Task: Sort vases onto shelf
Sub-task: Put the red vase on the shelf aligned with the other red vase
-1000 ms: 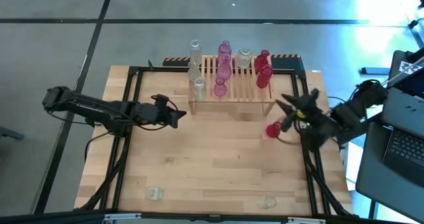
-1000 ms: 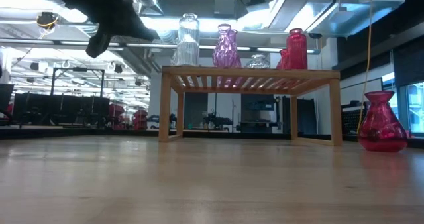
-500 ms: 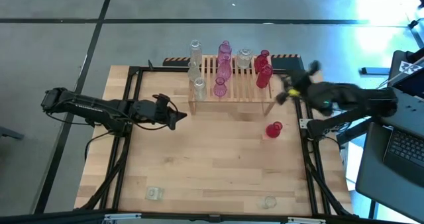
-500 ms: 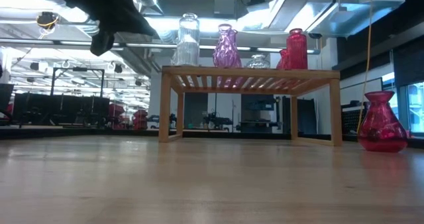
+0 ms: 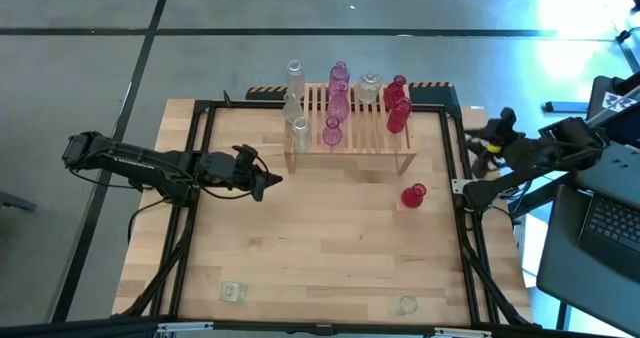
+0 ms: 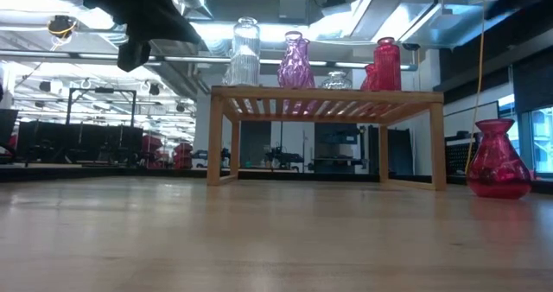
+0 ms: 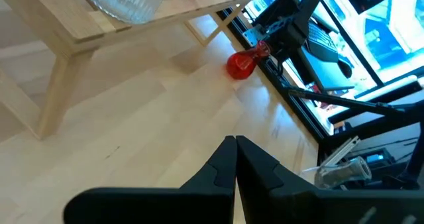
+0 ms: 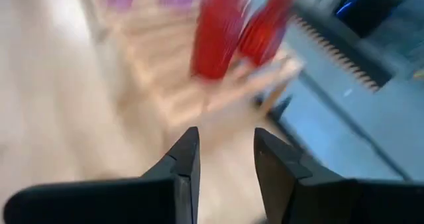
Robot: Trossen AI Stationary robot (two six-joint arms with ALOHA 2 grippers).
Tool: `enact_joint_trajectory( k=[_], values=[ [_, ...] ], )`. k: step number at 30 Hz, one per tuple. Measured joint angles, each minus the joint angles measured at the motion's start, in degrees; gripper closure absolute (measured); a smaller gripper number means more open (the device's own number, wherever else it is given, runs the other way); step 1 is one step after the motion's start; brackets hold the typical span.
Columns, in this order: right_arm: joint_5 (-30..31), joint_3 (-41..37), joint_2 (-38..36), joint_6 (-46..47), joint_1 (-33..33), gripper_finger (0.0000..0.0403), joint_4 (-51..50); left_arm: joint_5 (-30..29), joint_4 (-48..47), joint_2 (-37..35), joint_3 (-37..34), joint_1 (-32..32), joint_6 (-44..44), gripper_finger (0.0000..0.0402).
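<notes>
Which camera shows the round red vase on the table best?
The low view: the red vase stands whole, side-on, beside the shelf. High view shows only its top; left wrist shows it small; right wrist misses it.

My four camera views
Overhead looks straight down; low looks level across the tabletop [image 6: 259,240]; both share the shelf [image 5: 350,138], as do both wrist cameras.
</notes>
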Motion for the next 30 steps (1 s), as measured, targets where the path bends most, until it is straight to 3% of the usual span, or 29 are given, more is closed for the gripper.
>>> enact_joint_trajectory(
  k=[8, 11, 20, 30],
  values=[
    [-16.15, -9.35, 1.32, 1.22, 0.03, 0.0310, 3.10, -4.37, 0.97, -0.13, 0.00, -1.55, -0.18, 0.0402],
    [-19.26, -14.31, 1.29, 2.51, 0.03, 0.0301, 9.58, -5.25, 1.82, -0.13, 0.00, -1.48, -0.20, 0.0402],
    [-24.36, -23.79, 2.23, 2.75, 0.03, 0.0221, 23.58, -7.72, 3.02, -0.13, 0.00, -1.38, -0.22, 0.0401],
    [-25.42, -27.13, 7.46, 9.55, 0.03, 0.0224, 22.48, -7.70, 2.98, -0.13, 0.00, -1.38, -0.15, 0.0402]
  ],
)
